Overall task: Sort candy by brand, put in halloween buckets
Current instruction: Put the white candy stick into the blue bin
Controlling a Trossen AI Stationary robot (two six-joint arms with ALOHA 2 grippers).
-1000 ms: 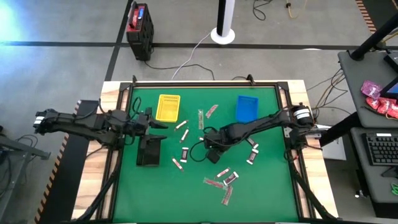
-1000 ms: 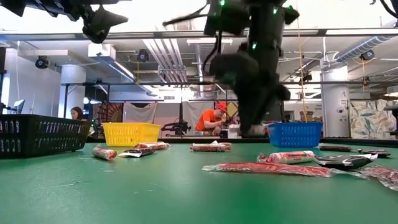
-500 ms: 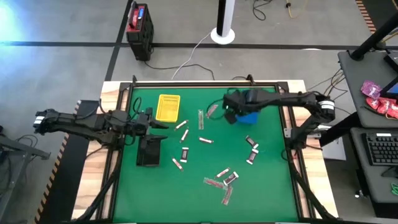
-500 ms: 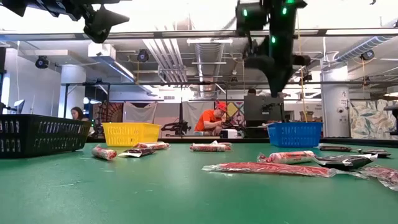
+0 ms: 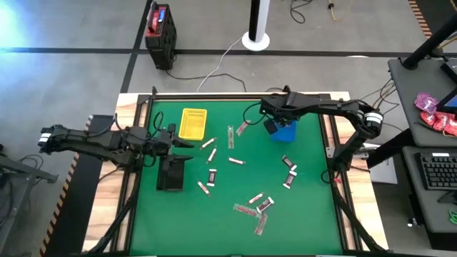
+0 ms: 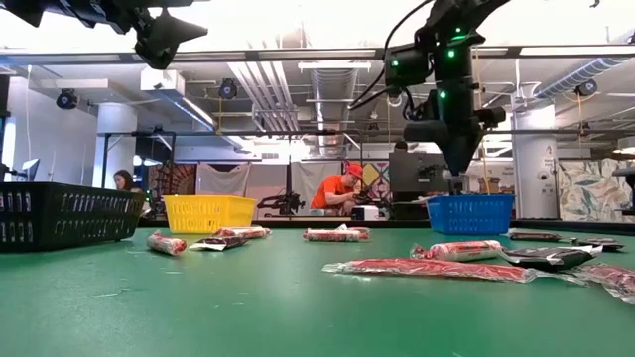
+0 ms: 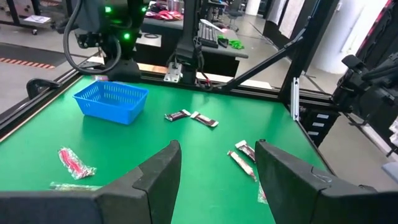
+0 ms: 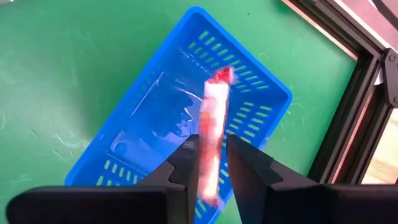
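1. The table (image 5: 235,221) has a plain green top inside a black frame, with pale wood at its edges.
2. The blue bin (image 8: 186,118) is bright blue with slotted walls and a smooth base.
3. The yellow bin (image 5: 193,123) is solid yellow, slotted across its base.
4. The black bin (image 5: 172,173) is black with a grid-like wall.
5. The candy bar (image 8: 212,134) over the blue bin is whitish with red-pink ends.
6. The right gripper (image 8: 210,163) is dark, nearly black.
7. The left gripper (image 7: 217,174) is dark grey.
8. The loose candy bars (image 5: 255,207) at 6 o'clock on the table are reddish-pink, dark brown and whitish-silver.
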